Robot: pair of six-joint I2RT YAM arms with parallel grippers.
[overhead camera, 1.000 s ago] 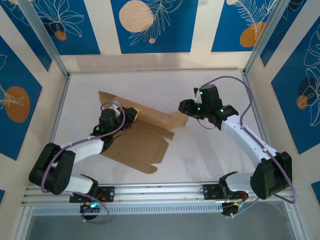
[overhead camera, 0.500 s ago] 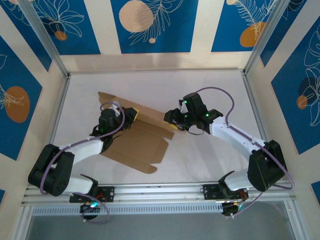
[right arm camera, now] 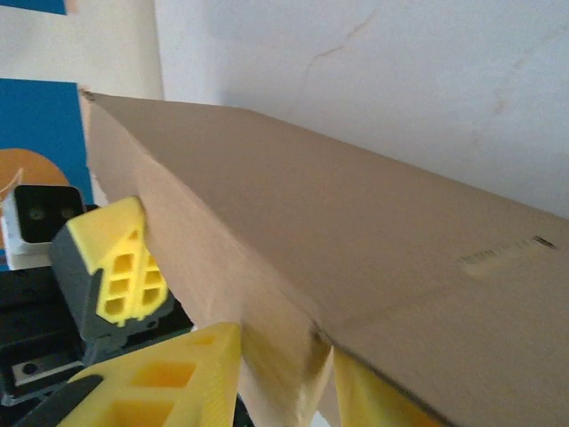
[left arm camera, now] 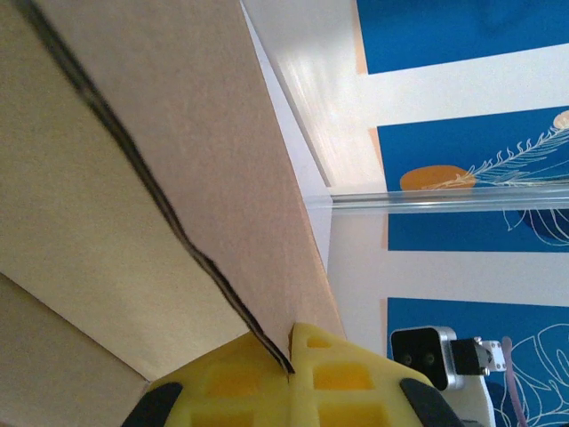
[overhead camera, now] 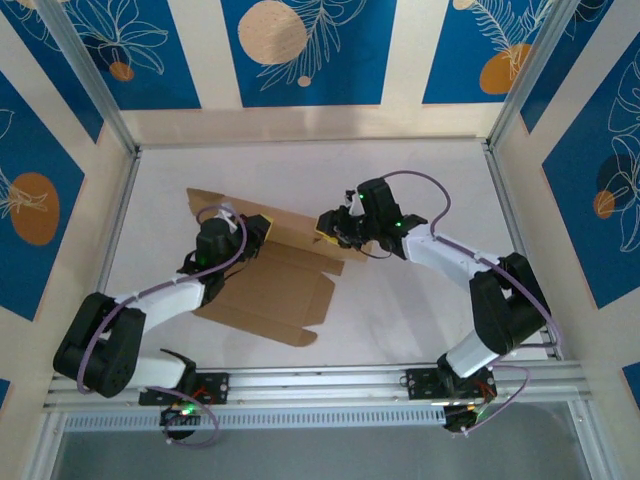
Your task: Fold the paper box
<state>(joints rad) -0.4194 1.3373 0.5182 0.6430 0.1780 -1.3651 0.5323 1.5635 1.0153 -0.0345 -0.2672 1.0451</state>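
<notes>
Position: the paper box (overhead camera: 275, 290) lies partly formed on the table (overhead camera: 420, 170), left of centre in the overhead view. Its flat panels spread toward 6 o'clock. One long wall stands raised along the far side, with its long axis running from 10 o'clock to 4 o'clock.

Left gripper (overhead camera: 258, 230): sits about midway along that wall. In its wrist view the cardboard edge runs straight in between the yellow pads (left arm camera: 231, 391), which are clamped on it.

Right gripper (overhead camera: 330, 228): sits at the 4 o'clock end of the same wall, a yellow finger (right arm camera: 191, 374) on each face and cardboard filling the gap. Whether it is pressing cannot be told.

Assessment: both grippers sit on one axis and the right is nearer the free end. Turning in that end flap probably falls to the right arm, while the left braces the wall upright.
</notes>
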